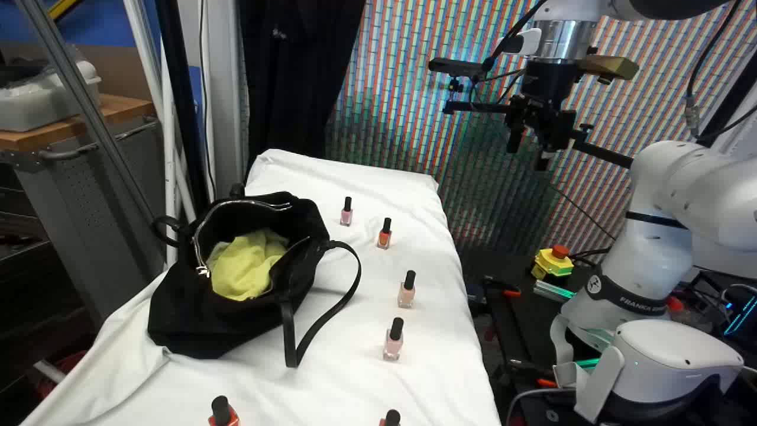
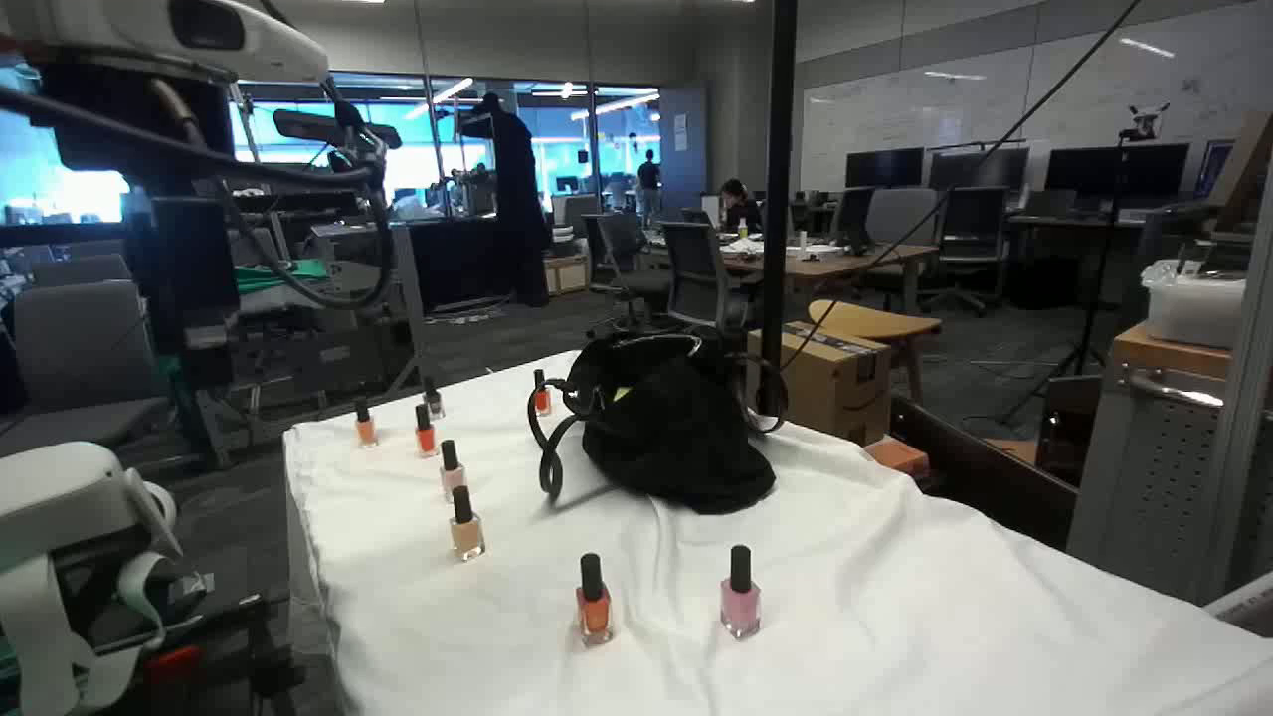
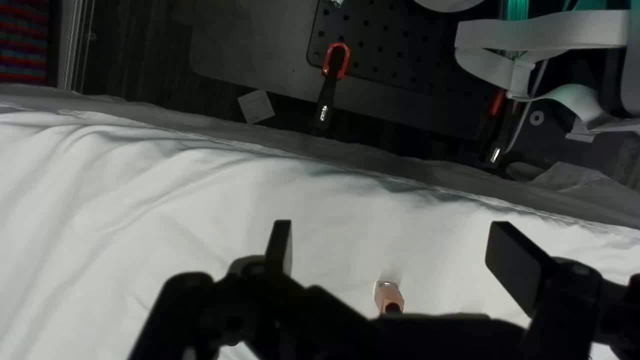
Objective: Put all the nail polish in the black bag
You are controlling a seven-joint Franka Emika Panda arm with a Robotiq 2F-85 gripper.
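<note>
Several small nail polish bottles stand upright on the white cloth, in pink, peach, orange and red with dark caps; examples are a pink bottle (image 2: 740,605), an orange bottle (image 2: 594,609) and a red bottle (image 2: 426,440). The black bag (image 1: 195,313) sits among them, its mouth unzipped over a yellow-green lining (image 1: 245,266). High above the table's side, my gripper (image 1: 528,152) hangs apart from everything. The wrist view shows my gripper (image 3: 390,235) open, its fingers wide apart and holding nothing. Below it on the cloth is a peach bottle (image 3: 388,295), its cap partly hidden by the gripper body.
A bag strap (image 1: 328,319) loops out over the cloth toward the bottles. The cloth-covered table (image 1: 437,367) drops off beside the robot base, where a white headset (image 1: 674,355) and an emergency stop button (image 1: 553,261) sit. A black pole (image 2: 779,199) rises behind the bag.
</note>
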